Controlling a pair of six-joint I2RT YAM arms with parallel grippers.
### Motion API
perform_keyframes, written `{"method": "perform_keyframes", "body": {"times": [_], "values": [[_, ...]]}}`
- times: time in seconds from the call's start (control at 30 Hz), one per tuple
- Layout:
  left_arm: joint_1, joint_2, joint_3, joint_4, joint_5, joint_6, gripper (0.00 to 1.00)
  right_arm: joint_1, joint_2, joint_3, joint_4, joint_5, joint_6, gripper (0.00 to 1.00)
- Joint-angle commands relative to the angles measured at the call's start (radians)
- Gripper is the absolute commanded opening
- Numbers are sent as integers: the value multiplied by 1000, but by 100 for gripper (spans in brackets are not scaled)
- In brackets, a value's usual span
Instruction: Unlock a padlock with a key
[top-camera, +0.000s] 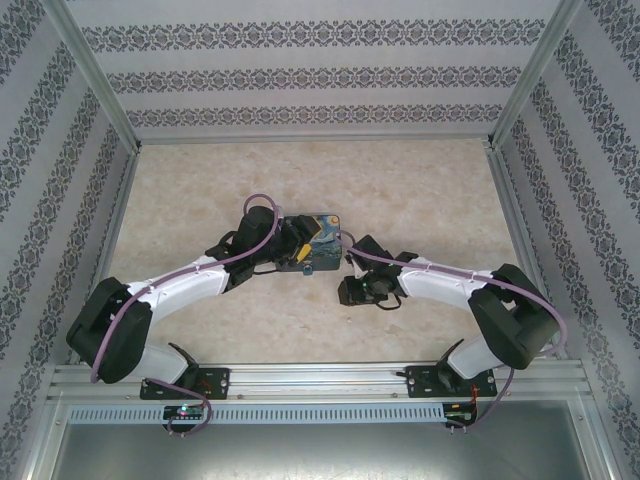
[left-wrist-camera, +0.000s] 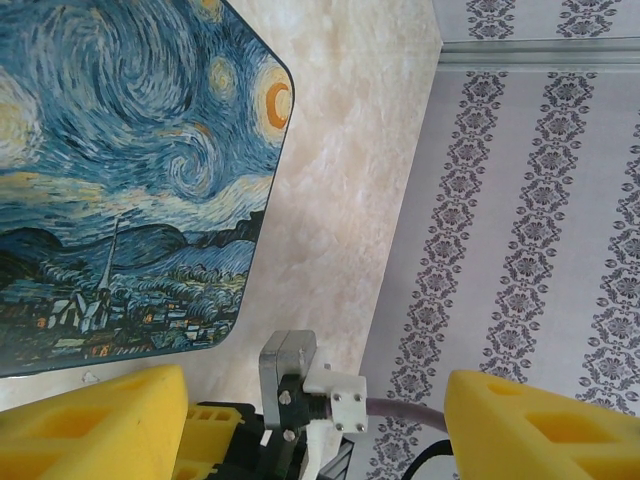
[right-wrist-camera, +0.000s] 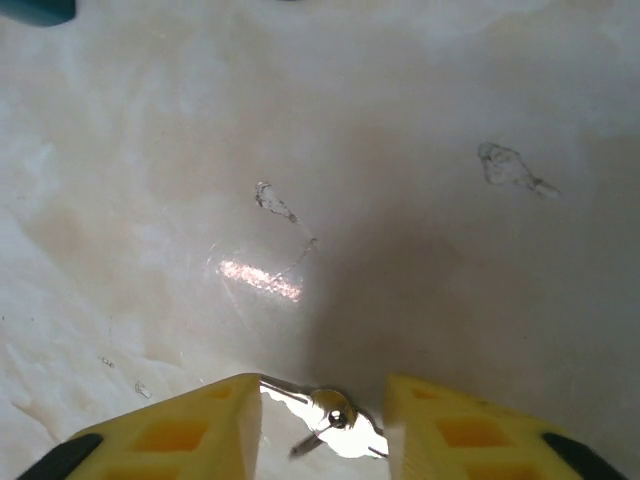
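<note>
The box (top-camera: 318, 241), with its blue-and-yellow starry-night face, lies flat on the table's middle. In the left wrist view its face (left-wrist-camera: 130, 170) takes up the upper left. My left gripper (top-camera: 290, 246) sits at the box's left end. Its yellow fingers (left-wrist-camera: 90, 425) stand wide apart, open (left-wrist-camera: 315, 430), and the block is beyond the left finger, not between the two. My right gripper (top-camera: 352, 266) is just right of the box. Low over the table, its fingers (right-wrist-camera: 180, 435) are partly open around a small shiny metal key (right-wrist-camera: 335, 415) that spans the gap.
The marbled tabletop (top-camera: 400, 190) is walled on three sides by patterned panels (top-camera: 300, 75) with aluminium rails. A grey metal fitting with a purple cable (left-wrist-camera: 300, 385) shows between the left fingers. A teal edge (right-wrist-camera: 35, 8) shows at the top left of the right wrist view.
</note>
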Motion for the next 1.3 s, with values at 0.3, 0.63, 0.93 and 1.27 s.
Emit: {"method": "perform_keyframes", "body": {"times": [0.3,0.63,0.93,1.27], "values": [[-15,17,-12,4,-12,11,69,53,-4,20,-35,46,-86,53],[-15,15,-9,4,-13,9,69,126,72,73,-119,161,-131,52],[-15,22,-7,5,-13,10,69,154,134,103,-175,226,-137,46],[-15,28,3,4,-11,7,69,218,191,103,-213,261,-127,38]]}}
